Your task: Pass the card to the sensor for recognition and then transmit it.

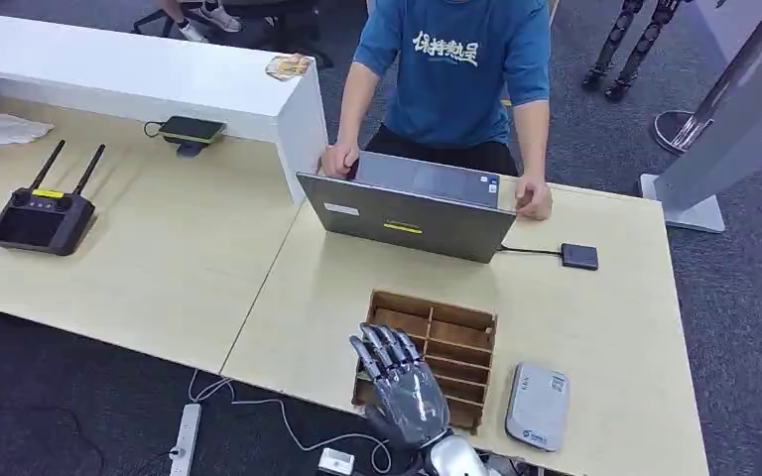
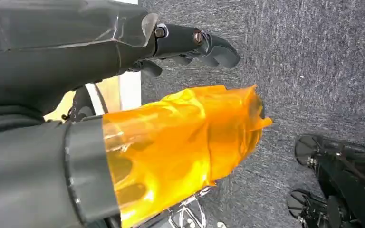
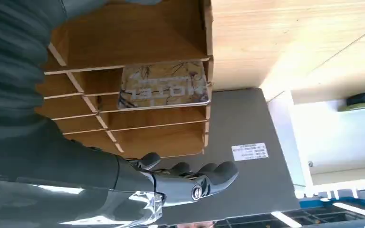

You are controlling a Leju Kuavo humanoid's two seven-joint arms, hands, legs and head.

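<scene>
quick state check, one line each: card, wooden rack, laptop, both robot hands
card: lying in a slot of the wooden rack, not held
wooden rack: flat on the table, slots facing up
laptop: lid open, a person's hands at its sides
right hand: open, fingers apart, over the rack, holding nothing
left hand: over the carpet, holding nothing; open or shut unclear

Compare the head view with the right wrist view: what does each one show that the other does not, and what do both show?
Head view alone: a person at the laptop's far side, a flat grey device beside the rack, a black remote controller with two antennas.

Right wrist view alone: a card lying in one slot of the wooden rack.

Both: the rack, the right hand over it holding nothing, the grey laptop, the light wooden table.
</scene>
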